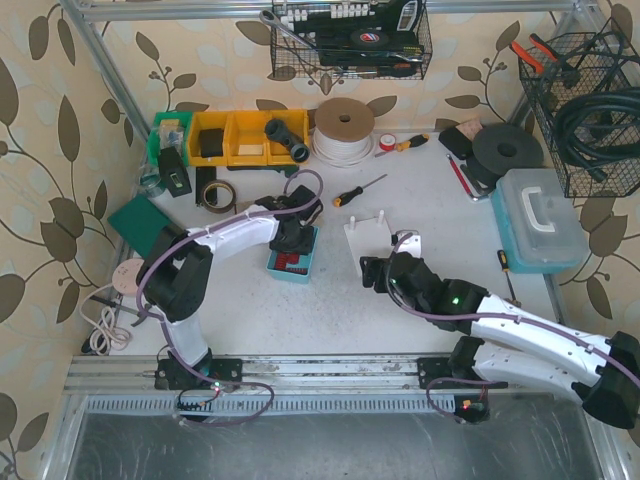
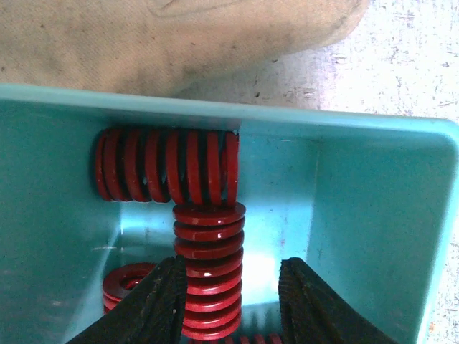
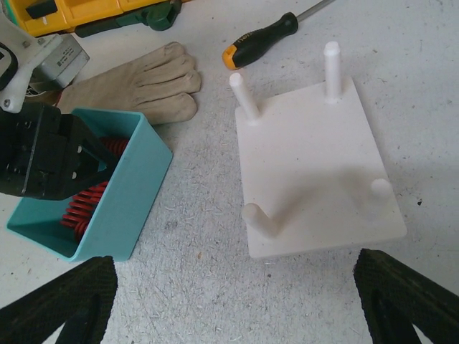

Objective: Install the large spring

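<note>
At the left of the top view, the left gripper (image 1: pixel 292 238) reaches down into a small teal plastic bin (image 1: pixel 290 274) of red springs. In the left wrist view its two black fingers (image 2: pixel 161 304) stand parted inside the bin. A thick red coil spring (image 2: pixel 209 265) lies between them at lower centre, its long axis running up the frame, in line with their reach. The left finger looks to touch its coils, while the right finger stands clear of it. A second red spring (image 2: pixel 165 166) lies crosswise against the bin's far wall, meeting the first one's end, and a shorter red coil (image 2: pixel 123 282) sits at lower left. Which is the large one I cannot tell for certain, but the straddled one seems the intended pick. The bin walls leave little room beside the fingers. To the right, apart from the bin, a white square plate with four upright pegs (image 1: pixel 372 235) rests on the speckled white tabletop (image 3: pixel 201 287), its pegs bare. The right gripper (image 3: pixel 237 304) hovers just before the plate, spread wide and holding nothing, so the left arm is nearer the spring.
</note>
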